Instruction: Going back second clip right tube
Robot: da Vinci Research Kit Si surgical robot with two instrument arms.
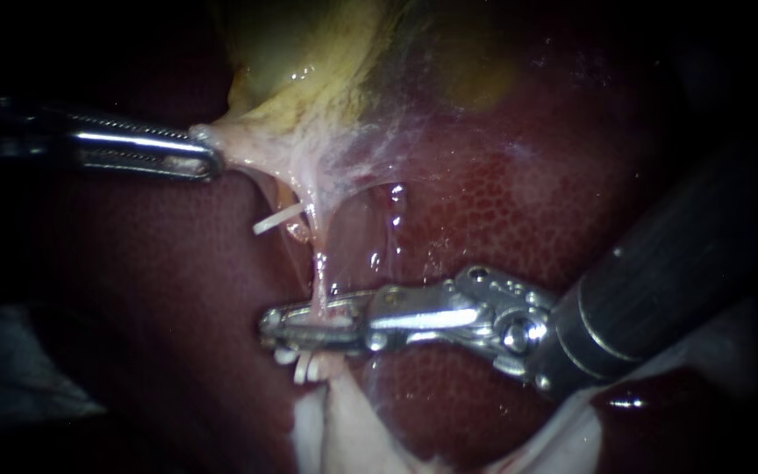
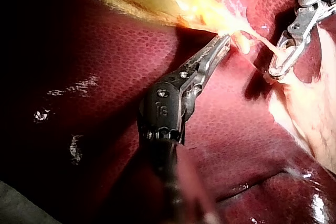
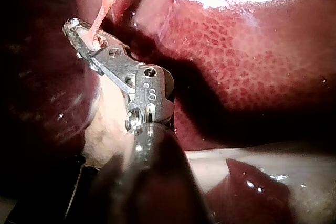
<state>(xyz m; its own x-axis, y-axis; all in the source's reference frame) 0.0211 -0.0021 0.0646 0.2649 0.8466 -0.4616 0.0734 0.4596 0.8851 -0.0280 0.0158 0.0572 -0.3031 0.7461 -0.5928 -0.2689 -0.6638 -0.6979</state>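
My left instrument (image 1: 206,151) comes in from the left, and its jaws are shut on pale tissue at the gallbladder (image 1: 309,79) edge, holding it taut. A thin pale tube (image 1: 318,272) runs down from that tissue. My right instrument (image 1: 309,326) reaches in from the right. Its jaws are open by a narrow gap, with the tube passing between them. White clips (image 1: 305,367) sit on the tube just below the jaws, and another white clip (image 1: 277,219) shows higher up. The left wrist view shows the shut jaws (image 2: 223,43), and the right wrist view shows the tube crossing the right jaws (image 3: 86,36).
Dark red liver (image 1: 502,202) fills the background and lies under both instruments. Whitish tissue (image 1: 344,430) spreads below the clips. The yellow-green gallbladder sits above, with thin membrane strands fanning from it to the liver.
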